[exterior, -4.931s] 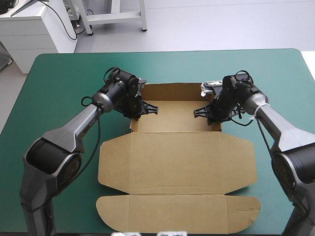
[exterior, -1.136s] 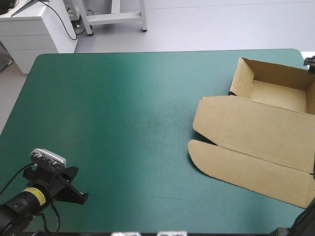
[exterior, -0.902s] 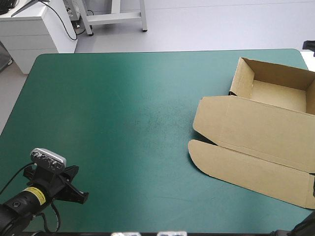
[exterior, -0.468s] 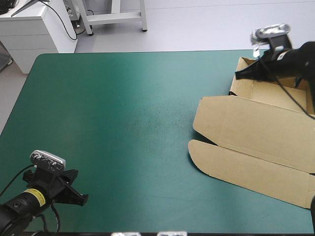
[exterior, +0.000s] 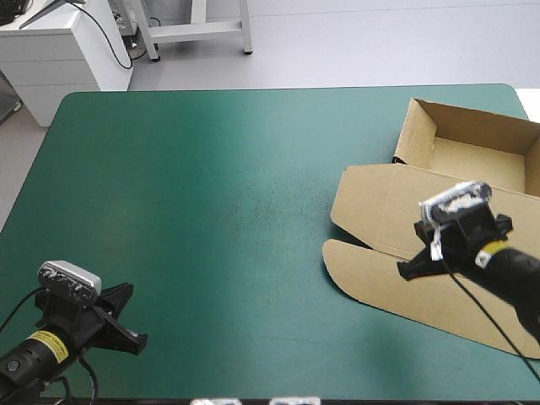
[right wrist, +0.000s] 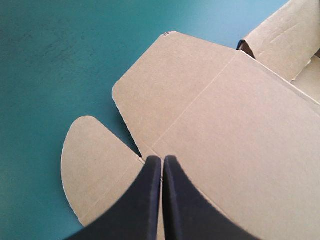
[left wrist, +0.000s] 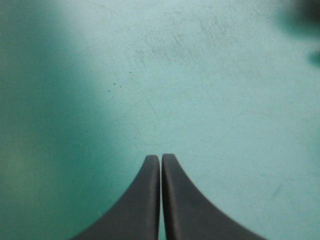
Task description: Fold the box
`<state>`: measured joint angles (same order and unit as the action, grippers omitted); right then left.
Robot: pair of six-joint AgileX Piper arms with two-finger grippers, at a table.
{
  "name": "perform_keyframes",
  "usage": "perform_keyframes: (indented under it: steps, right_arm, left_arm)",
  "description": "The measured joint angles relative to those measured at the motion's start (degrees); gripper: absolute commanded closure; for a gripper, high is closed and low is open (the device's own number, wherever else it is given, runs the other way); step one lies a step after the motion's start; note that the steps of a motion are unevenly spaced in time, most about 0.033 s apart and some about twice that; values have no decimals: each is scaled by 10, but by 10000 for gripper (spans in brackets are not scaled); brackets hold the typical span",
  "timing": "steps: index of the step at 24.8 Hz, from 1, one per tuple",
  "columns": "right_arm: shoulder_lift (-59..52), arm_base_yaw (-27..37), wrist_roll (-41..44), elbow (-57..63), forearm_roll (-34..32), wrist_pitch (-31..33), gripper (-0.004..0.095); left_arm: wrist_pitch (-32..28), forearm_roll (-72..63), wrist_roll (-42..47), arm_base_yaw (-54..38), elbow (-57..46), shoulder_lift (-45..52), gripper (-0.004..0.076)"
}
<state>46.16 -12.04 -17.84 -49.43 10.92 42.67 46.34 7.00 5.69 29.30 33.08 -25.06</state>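
Leaving the box tray, the closed, empty right hand overhangs the lid.

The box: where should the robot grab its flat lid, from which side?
Probably the rounded flap, from the middle of the teal-green cover: it is the free edge of the lid, a thin sheet lying flat. The right end effector, shut above it, must open first.

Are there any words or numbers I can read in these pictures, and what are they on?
Nothing can be read.
Left arm's yellow sticker: dark marks, too small to read.
Right arm's yellow sticker: too small to read.
Box: plain brown board, no print.
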Motion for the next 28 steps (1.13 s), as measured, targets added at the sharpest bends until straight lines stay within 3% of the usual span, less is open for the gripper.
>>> perform_keyframes:
  steps: [4,12,20,28]
  right_arm:
    - [-132,-1,1,110,-2,-41,910]
    - [-333,-1,37,210,-35,-50,910]
    - [-418,-1,57,231,-50,7,910]
    - [-424,-1,59,231,-57,50,910]
  left_arm:
    - [-4,0,-5,0,-20,30,731]
    - [-3,-6,-9,0,-71,113,731]
    - [-2,-9,-9,0,-87,173,731]
    - [-2,-11,-9,0,-87,175,731]
